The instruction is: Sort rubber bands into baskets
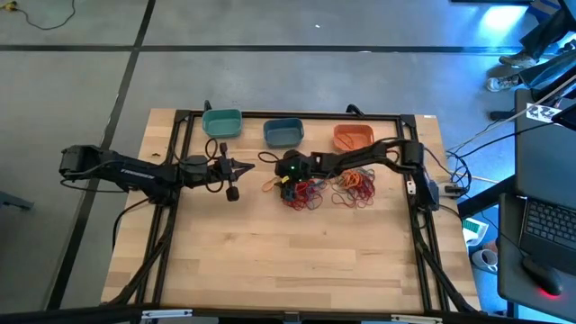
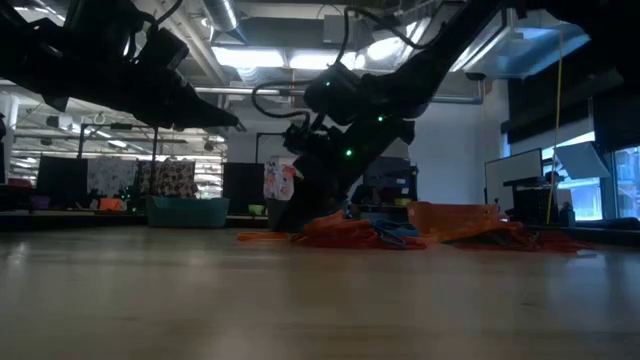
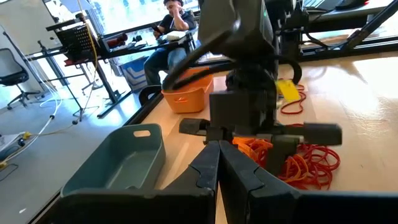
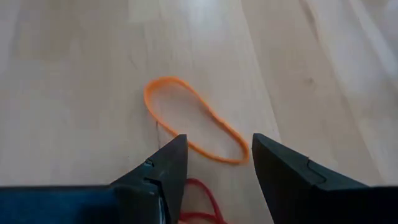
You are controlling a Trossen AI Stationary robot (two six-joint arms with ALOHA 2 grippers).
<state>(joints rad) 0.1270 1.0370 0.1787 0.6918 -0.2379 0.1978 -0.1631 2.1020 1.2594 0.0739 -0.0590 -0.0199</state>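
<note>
Right gripper point(image 4: 214, 165), jaws apart and holding nothing, poised low over a single orange rubber band point(image 4: 193, 118) lying on the table point(image 1: 288, 261), just left of the rubber bands point(image 1: 310, 192) pile. Left gripper point(image 1: 250, 166), jaws closed and empty, left of the pile. Teal basket point(image 1: 222, 123), blue basket point(image 1: 283, 133) and orange basket point(image 1: 353, 137) beyond the pile.

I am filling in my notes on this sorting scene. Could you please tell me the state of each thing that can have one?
left gripper: shut, holding nothing, hovering
right gripper: open, above an orange band
orange band: flat on the table, not gripped
band pile: unsorted on the table
teal basket: upright
slate blue basket: upright
orange basket: upright
</note>
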